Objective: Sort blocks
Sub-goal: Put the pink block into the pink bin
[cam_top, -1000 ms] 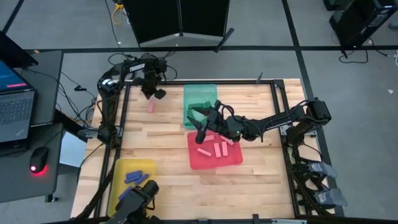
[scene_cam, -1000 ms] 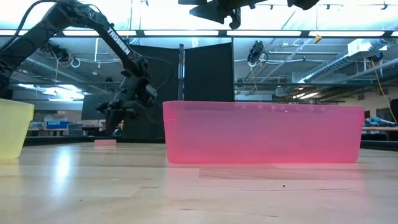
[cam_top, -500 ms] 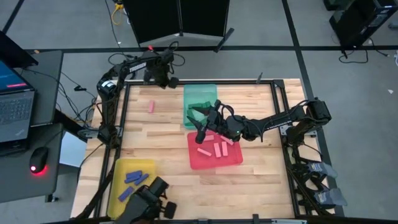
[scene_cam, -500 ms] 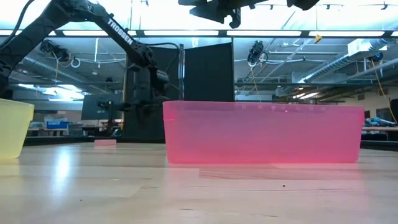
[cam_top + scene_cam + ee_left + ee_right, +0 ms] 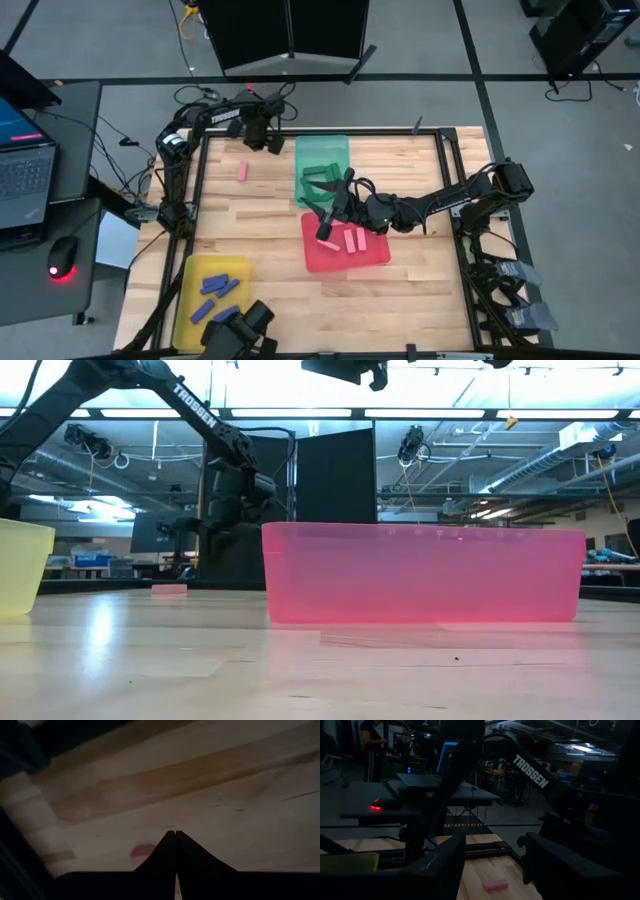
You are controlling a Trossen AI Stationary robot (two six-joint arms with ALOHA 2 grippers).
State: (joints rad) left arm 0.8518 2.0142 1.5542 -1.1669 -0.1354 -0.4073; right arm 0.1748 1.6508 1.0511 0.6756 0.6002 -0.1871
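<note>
Sitting in an open workshop with ceiling strip lights: a pale wooden slatted table (image 5: 260, 210) carrying three shallow plastic trays. Taking the translucent red tray (image 5: 375, 256) at the table's middle as landmark: lying inside it, several small pink rectangular blocks (image 5: 352, 239), apparently already sorted by colour. Touching its far edge, a teal-green tray (image 5: 322, 152) holding green blocks (image 5: 322, 178); well off toward the near left corner, a yellow tray (image 5: 190, 283) holding blue blocks (image 5: 220, 285).

Hovering over the red tray's far left corner, the right claw (image 5: 325, 216), fingers spread wide in its wrist view with nothing between them, probably placed there for dropping pink pieces in.

Hanging left of the green tray, by the table's far edge, the left claw (image 5: 175, 836), fingers pressed together at the tips and empty. Resting alone on bare wood, far left of the red tray, one stray pink block (image 5: 243, 172), likely remaining to be collected.
</note>
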